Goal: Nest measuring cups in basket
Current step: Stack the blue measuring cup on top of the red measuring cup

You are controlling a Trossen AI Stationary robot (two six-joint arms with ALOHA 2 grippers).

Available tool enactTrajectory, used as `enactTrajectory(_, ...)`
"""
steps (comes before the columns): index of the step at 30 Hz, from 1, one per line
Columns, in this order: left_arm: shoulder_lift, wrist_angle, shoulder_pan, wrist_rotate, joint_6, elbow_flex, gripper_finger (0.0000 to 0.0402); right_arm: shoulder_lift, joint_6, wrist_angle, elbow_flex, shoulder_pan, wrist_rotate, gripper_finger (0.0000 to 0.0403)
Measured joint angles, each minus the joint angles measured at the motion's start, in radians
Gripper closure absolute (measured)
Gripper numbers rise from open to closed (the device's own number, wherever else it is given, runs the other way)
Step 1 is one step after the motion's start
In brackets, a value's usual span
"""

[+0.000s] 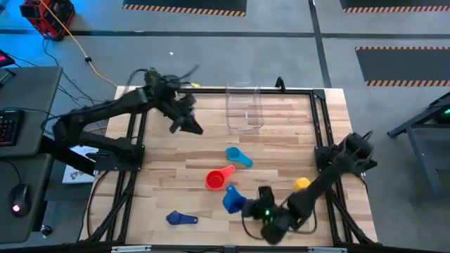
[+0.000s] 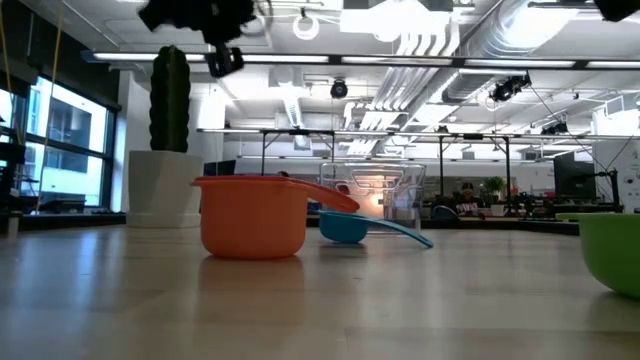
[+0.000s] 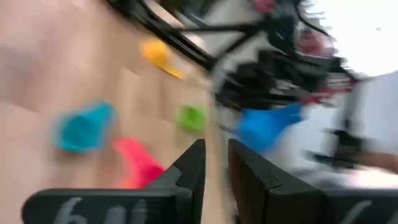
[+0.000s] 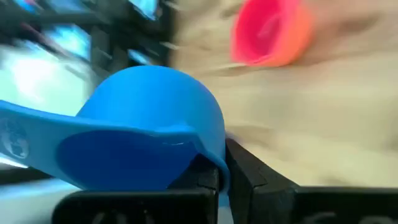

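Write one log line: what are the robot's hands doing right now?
right hand: shut on blue cup | left hand: raised left of basket, empty | basket: no cups visible

Both wrist views are badly motion-smeared, everything past the left claw (image 3: 216, 163) streaked into colour blobs with a blown-out white patch beyond it, while the overhead shot is evenly lit and the tabletop (image 2: 320, 300) gleams softly under bright ceiling strips.
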Motion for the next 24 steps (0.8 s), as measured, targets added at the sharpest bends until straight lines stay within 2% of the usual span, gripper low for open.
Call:
enactTrajectory(4,-0.155,-0.038,-0.026,-0.244,0.089,-0.039,0.0358,0.163,0.09,0.244,0.046,-0.004,0.121,0.0402)
enactTrajectory(6,-0.215,-0.043,-0.047,-0.344,0.083,-0.054,0.0362,0.24,0.139,0.254,0.116,-0.032,0.146,0.0402)
enactTrajectory(9,-0.282,-0.053,-0.069,-0.437,0.056,-0.058,0.0366,0.322,0.149,0.266,0.207,-0.08,0.15,0.0402)
enactTrajectory(14,-0.351,-0.051,-0.087,-0.459,-0.005,-0.058,0.0367,0.373,0.148,0.245,0.302,-0.149,0.157,0.0402)
enactTrajectory(24,-0.446,-0.113,-0.109,-0.442,-0.005,-0.058,0.0367,0.317,0.146,0.12,0.257,-0.182,0.076,0.0403)
